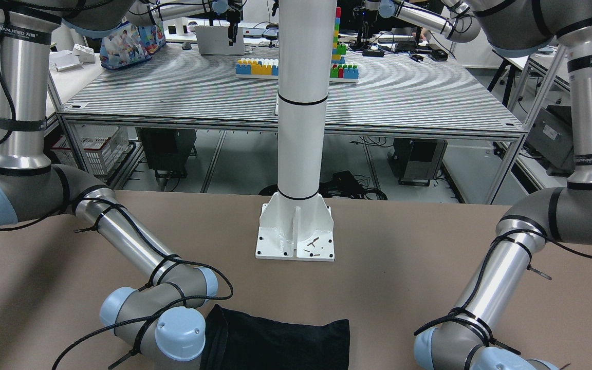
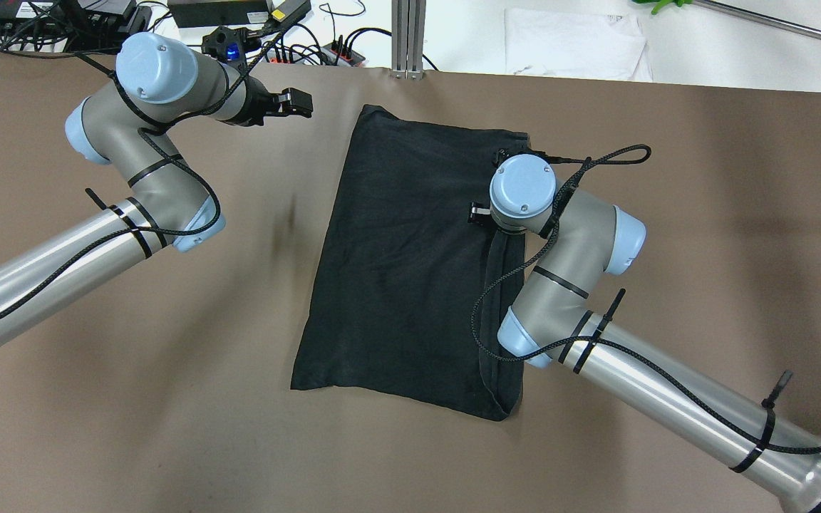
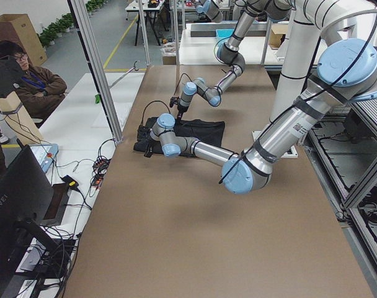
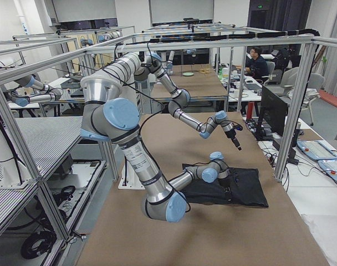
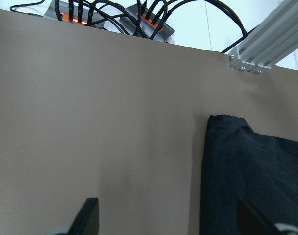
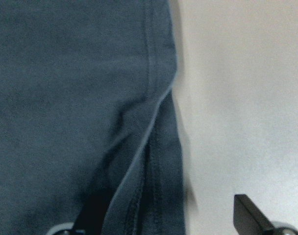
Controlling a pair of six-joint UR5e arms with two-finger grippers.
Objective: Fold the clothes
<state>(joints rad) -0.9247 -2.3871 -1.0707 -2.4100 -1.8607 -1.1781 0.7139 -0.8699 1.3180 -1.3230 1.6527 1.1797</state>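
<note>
The clothes (image 2: 410, 263) are one black garment lying flat as a rough rectangle in the middle of the brown table (image 2: 132, 356). My right wrist hangs over its right hem, hiding the gripper from overhead. In the right wrist view the right gripper (image 6: 168, 221) is open, one fingertip (image 6: 92, 215) over the fabric and the other over bare table, with the hem (image 6: 154, 122) between them. My left gripper (image 2: 302, 104) is open above bare table, just left of the garment's far corner (image 5: 227, 122). Nothing is between its fingers.
A white post base (image 1: 296, 231) is bolted to the table on the robot's side. An aluminium frame post (image 2: 408, 35), power strips with cables (image 2: 296, 50) and a white sheet (image 2: 574, 43) lie beyond the far edge. A person (image 3: 21, 81) sits off the table's far side.
</note>
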